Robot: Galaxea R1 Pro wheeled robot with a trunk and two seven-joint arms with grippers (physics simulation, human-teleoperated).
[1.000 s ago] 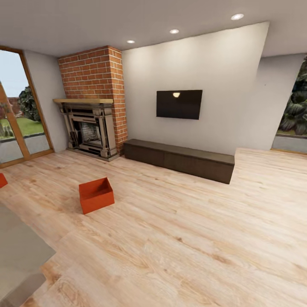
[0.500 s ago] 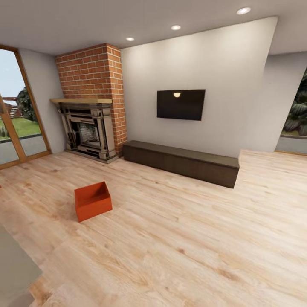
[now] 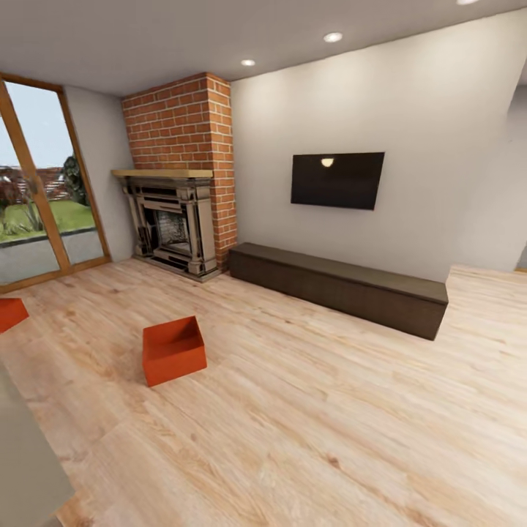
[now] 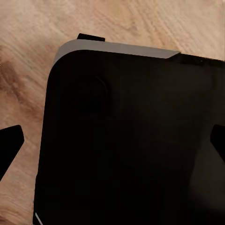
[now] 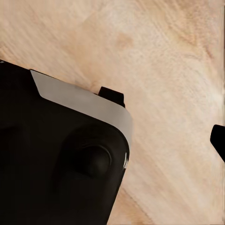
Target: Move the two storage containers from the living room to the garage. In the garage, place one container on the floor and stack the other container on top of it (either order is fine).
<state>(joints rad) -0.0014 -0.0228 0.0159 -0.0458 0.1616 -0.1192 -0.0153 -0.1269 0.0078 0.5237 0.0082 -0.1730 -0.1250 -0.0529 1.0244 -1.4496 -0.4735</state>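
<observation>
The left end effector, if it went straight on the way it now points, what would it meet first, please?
Most likely the robot's own dark base, which lies across the line between the fingertips in the left wrist view; the wood-plank floor shows beyond it. Depth is unclear.

You've got wide open wood-plank floor (image 3: 329, 410) around the near storage container (image 3: 173, 350); low dark bench (image 3: 340, 286) and brick fireplace (image 3: 179, 194) hug the far wall.
</observation>
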